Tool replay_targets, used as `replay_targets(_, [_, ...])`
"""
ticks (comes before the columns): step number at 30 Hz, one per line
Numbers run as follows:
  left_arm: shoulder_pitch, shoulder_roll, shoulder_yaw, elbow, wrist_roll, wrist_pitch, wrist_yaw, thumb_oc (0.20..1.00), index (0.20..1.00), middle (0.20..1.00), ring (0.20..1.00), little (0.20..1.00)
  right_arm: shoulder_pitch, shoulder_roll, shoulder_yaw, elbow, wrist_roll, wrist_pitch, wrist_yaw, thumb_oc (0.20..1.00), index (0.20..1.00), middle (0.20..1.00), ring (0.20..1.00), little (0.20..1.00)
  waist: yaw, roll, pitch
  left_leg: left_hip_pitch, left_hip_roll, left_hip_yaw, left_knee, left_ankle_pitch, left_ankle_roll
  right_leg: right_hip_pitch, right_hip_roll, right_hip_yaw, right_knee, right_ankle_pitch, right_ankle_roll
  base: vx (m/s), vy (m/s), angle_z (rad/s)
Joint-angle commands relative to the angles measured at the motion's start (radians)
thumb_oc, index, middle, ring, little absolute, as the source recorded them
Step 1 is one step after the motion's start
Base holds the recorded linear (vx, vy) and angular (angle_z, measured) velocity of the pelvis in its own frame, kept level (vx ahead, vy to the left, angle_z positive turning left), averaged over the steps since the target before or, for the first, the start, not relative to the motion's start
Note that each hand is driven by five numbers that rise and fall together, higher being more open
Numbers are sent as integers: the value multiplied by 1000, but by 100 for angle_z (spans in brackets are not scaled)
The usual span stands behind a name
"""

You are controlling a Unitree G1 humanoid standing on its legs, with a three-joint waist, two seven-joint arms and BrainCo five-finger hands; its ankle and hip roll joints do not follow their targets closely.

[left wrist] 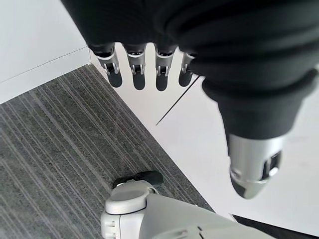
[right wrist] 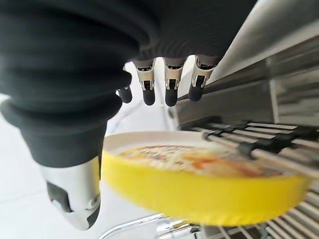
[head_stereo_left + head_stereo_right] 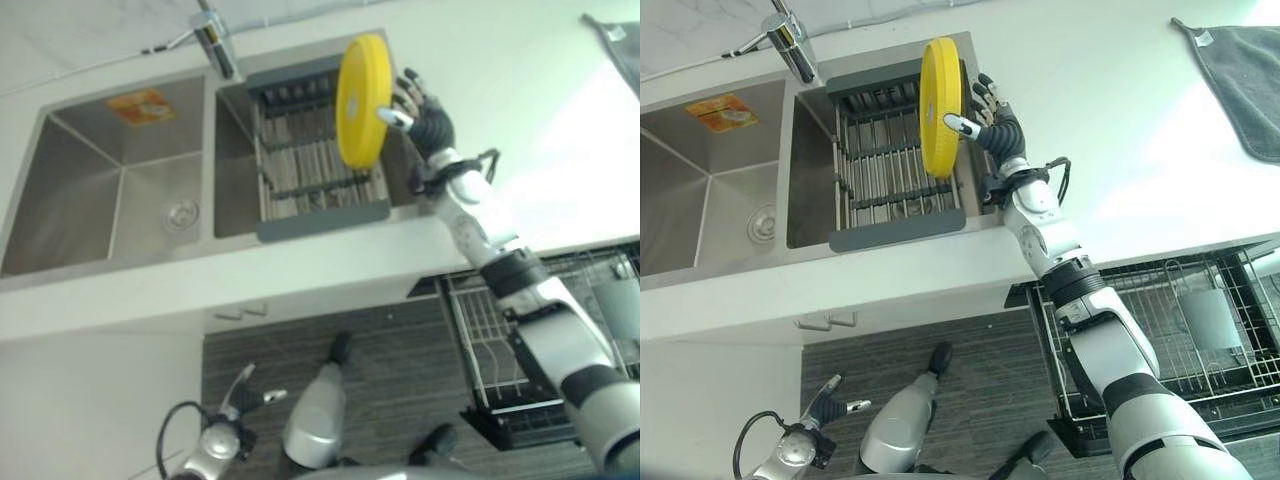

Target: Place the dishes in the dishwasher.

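Kitchen: double steel sink (image 3: 120, 190), faucet (image 3: 215, 40), open dishwasher rack (image 3: 1200, 330).

Bright, even daylight. Glare washes the white counter (image 3: 560, 130) toward three o'clock in the left eye view. The yellow plate (image 2: 199, 184) blurs close up in the right wrist view.

Right hand (image 3: 998, 128) raised, thumb and fingers spread open; left hand (image 1: 209, 59) hangs low, fingers relaxed.

A white table (image 3: 1120, 150) runs across the upper frame, with a steel double sink (image 3: 700, 200) at upper left. Grey striped floor (image 3: 940, 340) fills the lower middle. A grey cloth (image 3: 1240, 85) lies at upper right.
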Motion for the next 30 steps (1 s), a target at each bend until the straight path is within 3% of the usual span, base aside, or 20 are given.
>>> replay_targets(1, [-28, 42, -39, 0, -18, -9, 21, 1000, 1000, 1000, 1000, 1000, -107, -42, 35, -23, -28, -35, 22, 1000, 1000, 1000, 1000, 1000, 27, 3, 5, -7, 10, 15, -19, -9, 31, -61, -67, 46, 141, 16, -14, 0, 0, 0])
replay_targets(30, [-25, 59, -37, -33, -32, 2, 4, 1000, 1000, 1000, 1000, 1000, -175, -29, 73, -10, -93, 9, 12, 1000, 1000, 1000, 1000, 1000, 48, -4, 11, -20, 1, 13, -20, -2, 35, -64, -74, 30, 141, 28, -5, -3, 5, 2])
